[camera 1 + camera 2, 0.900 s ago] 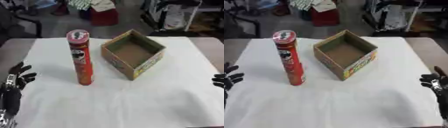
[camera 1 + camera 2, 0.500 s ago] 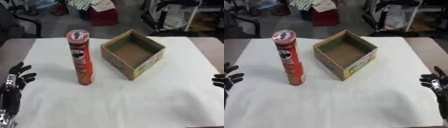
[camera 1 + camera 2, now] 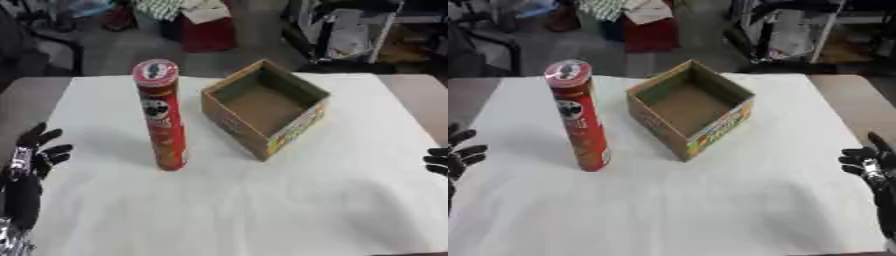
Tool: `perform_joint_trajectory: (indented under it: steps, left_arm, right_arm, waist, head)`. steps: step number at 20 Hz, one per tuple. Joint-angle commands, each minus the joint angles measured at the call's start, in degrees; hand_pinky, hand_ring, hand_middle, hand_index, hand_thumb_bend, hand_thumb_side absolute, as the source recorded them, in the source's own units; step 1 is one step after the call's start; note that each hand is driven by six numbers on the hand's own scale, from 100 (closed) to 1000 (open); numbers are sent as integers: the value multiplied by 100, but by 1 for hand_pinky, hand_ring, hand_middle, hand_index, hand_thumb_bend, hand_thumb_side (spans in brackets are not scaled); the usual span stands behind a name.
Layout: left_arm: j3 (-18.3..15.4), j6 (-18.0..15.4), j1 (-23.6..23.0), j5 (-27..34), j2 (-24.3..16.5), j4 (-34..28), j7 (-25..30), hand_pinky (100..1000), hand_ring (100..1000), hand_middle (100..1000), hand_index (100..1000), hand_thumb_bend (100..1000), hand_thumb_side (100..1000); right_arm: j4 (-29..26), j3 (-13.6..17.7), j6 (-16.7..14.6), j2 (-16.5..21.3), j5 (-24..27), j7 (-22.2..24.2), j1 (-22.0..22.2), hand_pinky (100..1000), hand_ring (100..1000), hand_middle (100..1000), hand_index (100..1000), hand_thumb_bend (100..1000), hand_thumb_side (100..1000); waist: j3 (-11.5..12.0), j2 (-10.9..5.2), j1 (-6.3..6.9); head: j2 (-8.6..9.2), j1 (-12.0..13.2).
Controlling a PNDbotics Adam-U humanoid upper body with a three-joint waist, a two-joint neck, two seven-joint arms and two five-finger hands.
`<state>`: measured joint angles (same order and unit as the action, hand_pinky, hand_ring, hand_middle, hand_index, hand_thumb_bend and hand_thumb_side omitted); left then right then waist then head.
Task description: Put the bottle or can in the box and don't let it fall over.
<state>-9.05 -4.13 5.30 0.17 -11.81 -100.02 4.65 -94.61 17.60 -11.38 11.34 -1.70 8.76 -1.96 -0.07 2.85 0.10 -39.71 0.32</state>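
Tall red can upright on the white cloth, open box beside it, both hands idle at the edges.

The left eye view gives the left hand (image 3: 35,152) in full at the lower left, fingers spread and relaxed, holding nothing, while the right hand is only a sliver there; the right eye view shows the right hand (image 3: 870,162) plainly at the right edge, fingers up and loose, also empty. The red can (image 3: 162,115) stands on the white cloth (image 3: 262,210), just left of the cardboard box (image 3: 265,107), apart from it. The box sits open-topped with only its bare brown floor showing inside.
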Motion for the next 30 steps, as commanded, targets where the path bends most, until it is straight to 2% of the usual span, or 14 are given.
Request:
perform_joint_trajectory:
  steps: [1,4,6,10,14,18,22,26,28,30]
  left_arm:
    - [2,-153,246,-152,-511,-354,-5,822,785,855,996,199,1000]
    - [129,-356,584,-386,-908,-680,154,832,801,862,999,202,988]
    - [277,-492,844,-551,-1178,-786,301,849,825,874,1000,244,948]
    - [696,-800,1386,-885,-1722,-625,631,888,880,905,1000,317,933]
    - [1205,-1100,1948,-1231,-2284,-140,976,917,911,920,1000,360,960]
    - [1675,-1142,2492,-1566,-2828,400,1311,934,923,927,1000,375,980]
    - [2031,-1247,3031,-1897,-3367,938,1642,942,932,930,1000,396,994]
    - [2236,-1534,3549,-2216,-3883,1455,1961,947,934,932,1000,408,995]
    - [2296,-1687,3800,-2371,-3942,1696,2116,946,933,932,1000,406,996]
    - [2351,-1843,4055,-2527,-3806,1947,2272,947,933,931,1000,407,996]
  right_arm:
    - [-128,31,-3,147,14,-22,-18,753,734,680,1000,100,804]
    - [-124,38,3,200,-9,-28,4,753,734,681,1000,100,804]
    - [-124,38,7,239,-26,-26,17,754,734,681,1000,100,803]
    - [-117,39,18,312,-55,-28,70,754,734,681,1000,100,805]
    - [-104,2,26,364,-72,4,118,754,734,680,1000,100,806]
    - [-87,-46,18,377,-63,48,135,754,734,680,1000,100,806]
    - [-71,-98,0,371,-38,100,112,754,734,680,1000,100,807]
    - [-65,-167,-16,337,-3,164,51,754,734,680,1000,100,808]
    - [-66,-194,-21,320,15,196,19,754,734,680,1000,100,808]
    - [-66,-199,-23,309,24,213,10,754,734,680,1000,100,809]
  waist:
    - [-24,-107,43]
    - [-40,-149,117]
    - [-46,-177,169]
    - [-56,-254,268]
    - [-111,-329,331]
    - [-254,-369,327]
    - [-417,-357,299]
    - [-556,-310,253]
    - [-592,-288,239]
    - [-597,-275,232]
  head:
    - [-25,-7]
    - [-33,-19]
    - [-36,-38]
    - [-65,-67]
    - [-113,-28]
    - [-146,64]
    - [-142,170]
    - [-116,312]
    - [-96,358]
    - [-78,355]
